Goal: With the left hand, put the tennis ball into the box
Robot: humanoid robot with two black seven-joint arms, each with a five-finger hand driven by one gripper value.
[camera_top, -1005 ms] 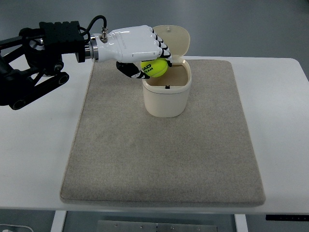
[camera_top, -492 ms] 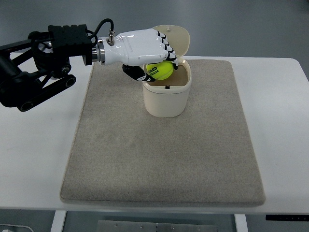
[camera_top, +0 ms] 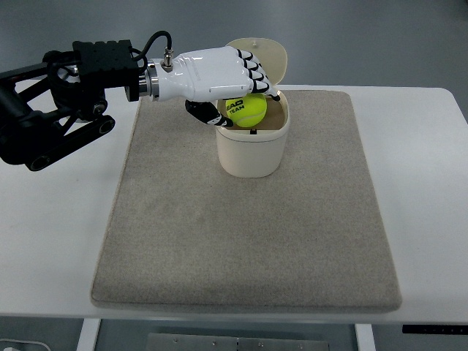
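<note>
Yellow-green tennis ball (camera_top: 246, 109), dark print showing, sits over the mouth of the cream box (camera_top: 249, 142), whose lid stands open at twelve o'clock.

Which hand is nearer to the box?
Left. The left hand holds the tennis ball directly over the open box; the right hand is out of view.

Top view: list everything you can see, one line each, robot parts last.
tennis ball: one, yellow-green, over the box's open mouth, held in the left hand.
box: one, cream, on the far part of the mat, hinged lid open and tilted back.
mat: one, beige-grey, covering the middle of the table.
table: one, white, under the mat.
left hand: one, white with black fingertips, over the box; black arm enters from the left edge.
</note>
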